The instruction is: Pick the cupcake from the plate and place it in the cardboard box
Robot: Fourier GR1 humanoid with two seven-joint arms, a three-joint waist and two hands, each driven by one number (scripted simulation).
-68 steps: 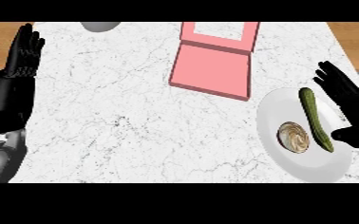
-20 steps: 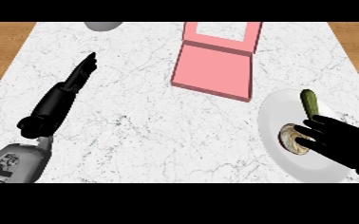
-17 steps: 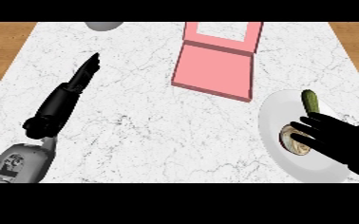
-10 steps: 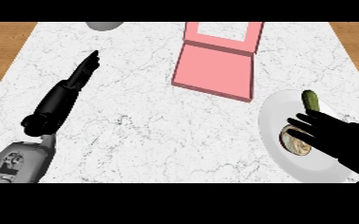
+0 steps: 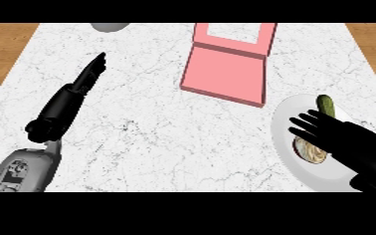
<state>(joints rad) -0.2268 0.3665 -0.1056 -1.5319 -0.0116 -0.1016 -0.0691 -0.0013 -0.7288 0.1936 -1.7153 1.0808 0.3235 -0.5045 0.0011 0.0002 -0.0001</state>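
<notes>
Right hand (image 5: 345, 142) over the cupcake (image 5: 309, 148) on the white plate (image 5: 290, 144).

The cupcake sits on the plate, partly under the right hand, whose fingers are spread and straight above it, not curled round it. A green cucumber (image 5: 326, 105) lies on the plate's far side. The pink cardboard box (image 5: 226, 72) lies open up-left of the plate. Well left of the plate, the left hand (image 5: 86, 77) stretches flat, fingers pressed together, on the marble counter (image 5: 161, 134).
</notes>
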